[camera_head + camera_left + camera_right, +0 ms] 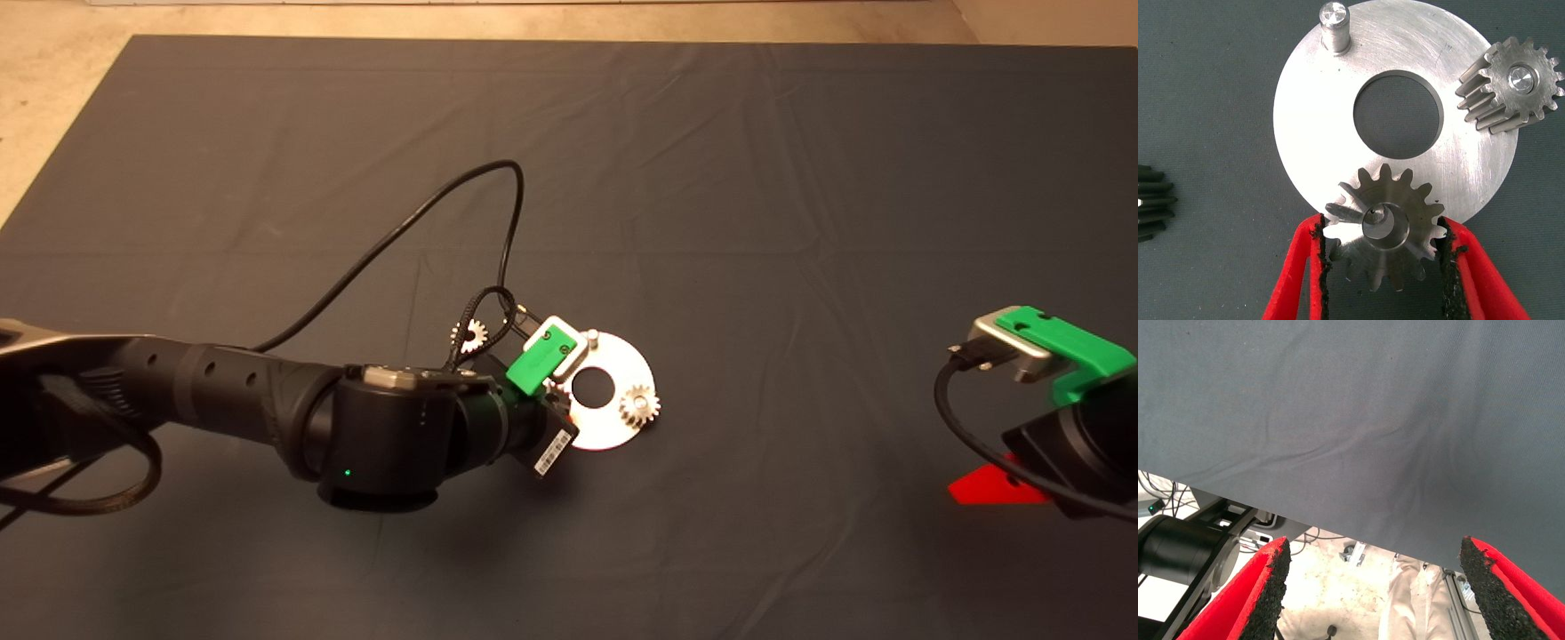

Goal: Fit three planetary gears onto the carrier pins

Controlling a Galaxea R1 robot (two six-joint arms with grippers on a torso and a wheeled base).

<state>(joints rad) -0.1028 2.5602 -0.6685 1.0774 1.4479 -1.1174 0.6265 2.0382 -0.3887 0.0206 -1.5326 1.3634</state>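
My left gripper (pixel 1381 257) clamps one planetary gear (pixel 1386 227) between its pads at the disc's (pixel 1471 167) near rim, its bore over a carrier pin. Beyond, a second gear (pixel 1511 83) sits on its pin; one pin (pixel 1335 27) stands bare. A third gear (pixel 468 334) lies on the mat (pixel 800 178). My right gripper (pixel 1371 587) waits open, lower right.

disc (pixel 1318 120): brushed scratched metal | planetary gears (pixel 1388 230): dull grey metal | mat (pixel 800 178): matt creased cloth

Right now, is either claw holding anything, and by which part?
The left claw grips a planetary gear by opposite toothed flanks, over a carrier pin. The right claw is open, holding nothing.
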